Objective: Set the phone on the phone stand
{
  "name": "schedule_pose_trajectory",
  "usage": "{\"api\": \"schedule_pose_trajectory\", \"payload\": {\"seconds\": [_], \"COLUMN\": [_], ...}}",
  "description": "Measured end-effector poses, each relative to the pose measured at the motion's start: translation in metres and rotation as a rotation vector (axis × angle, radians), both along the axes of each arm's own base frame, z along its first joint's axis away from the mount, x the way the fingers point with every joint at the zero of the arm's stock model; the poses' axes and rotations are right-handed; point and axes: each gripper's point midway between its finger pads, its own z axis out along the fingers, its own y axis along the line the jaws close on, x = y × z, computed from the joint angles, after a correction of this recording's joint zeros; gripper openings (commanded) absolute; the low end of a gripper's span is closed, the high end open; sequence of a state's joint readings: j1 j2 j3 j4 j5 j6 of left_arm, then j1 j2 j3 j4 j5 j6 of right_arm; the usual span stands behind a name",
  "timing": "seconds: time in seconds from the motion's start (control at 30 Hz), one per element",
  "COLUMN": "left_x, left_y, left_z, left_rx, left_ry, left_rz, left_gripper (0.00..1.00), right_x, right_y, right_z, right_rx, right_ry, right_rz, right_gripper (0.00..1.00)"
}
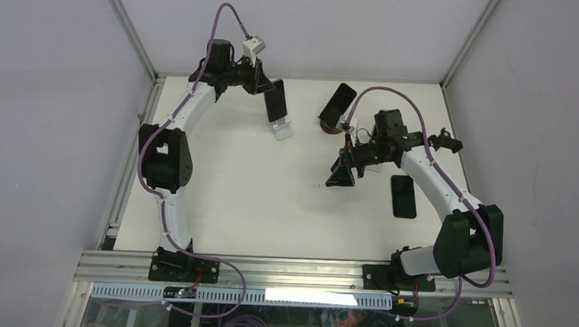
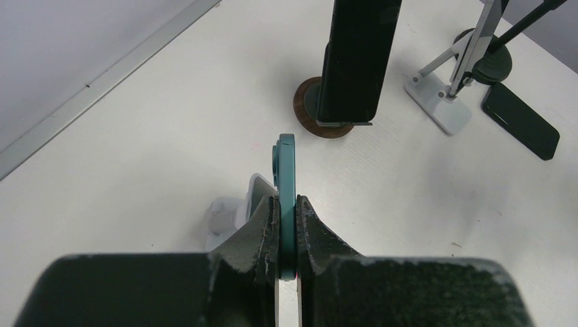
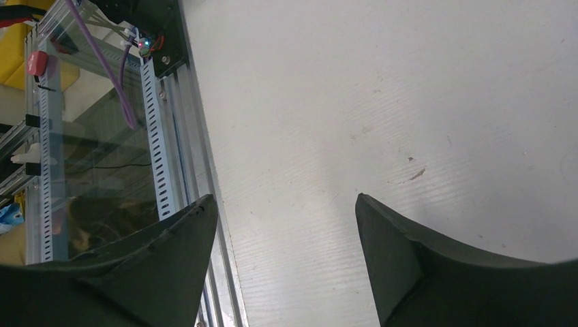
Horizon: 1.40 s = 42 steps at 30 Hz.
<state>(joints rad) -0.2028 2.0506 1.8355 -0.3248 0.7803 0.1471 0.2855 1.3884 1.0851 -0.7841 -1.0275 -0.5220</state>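
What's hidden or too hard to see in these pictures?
- Left wrist view: the left gripper and its teal phone cover most of the white stand.
- Top view: whether that phone touches the stand is too small to tell.
- Right wrist view: the open right gripper sees table; phone and stand fall outside its edges.

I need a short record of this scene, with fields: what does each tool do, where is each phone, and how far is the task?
left tool: shut on the teal phone, held on edge
teal phone position: over the white stand; contact cannot be told
right tool: open, empty, above the bare table
second phone: upright on the round-base stand
third phone: lying flat on the table, right side
task status: teal phone not yet released on the white stand
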Motion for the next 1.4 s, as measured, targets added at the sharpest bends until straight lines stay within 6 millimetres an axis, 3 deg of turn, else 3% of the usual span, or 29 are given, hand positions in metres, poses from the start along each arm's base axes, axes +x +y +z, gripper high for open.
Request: {"api": "schedule_pose_trajectory", "payload": {"seconds": [0.4,0.57,0.7,0.93,1.27,1.4], "left_x": [0.008,0.009,0.011,0.017,0.027,0.033], "left_y": [-0.004,-0.005,-0.005,0.000,0.009,0.016], "left_z": [-0.019,-0.033,-0.036,-0.039,-0.042,-0.042], "left_rx": [0.011,0.014,0.011,0.025,0.047,0.067], "left_ry": [0.030,0.058,0.061,0.066,0.074,0.066], "left_rz": [0.006,0.007,0.009,0.054,0.143,0.196], "left_gripper": [0.00,0.06,0.17,0.48,0.66,0.69], "right_x": [-0.001,-0.001,-0.001,-0.001,-0.001,-0.001], "right_y": [0.000,0.000,0.000,0.000,-0.001,-0.001], "right_z": [0.000,-0.001,-0.001,-0.002,-0.005,-0.005], "right_rx": [-0.001,-0.002,-0.002,-0.004,-0.010,-0.012], "right_ry": [0.001,0.003,0.003,0.004,0.016,0.016], "right_rz": [0.002,0.002,0.003,0.005,0.005,0.004], "right_gripper": [0.77,0.77,0.77,0.78,0.78,0.78]}}
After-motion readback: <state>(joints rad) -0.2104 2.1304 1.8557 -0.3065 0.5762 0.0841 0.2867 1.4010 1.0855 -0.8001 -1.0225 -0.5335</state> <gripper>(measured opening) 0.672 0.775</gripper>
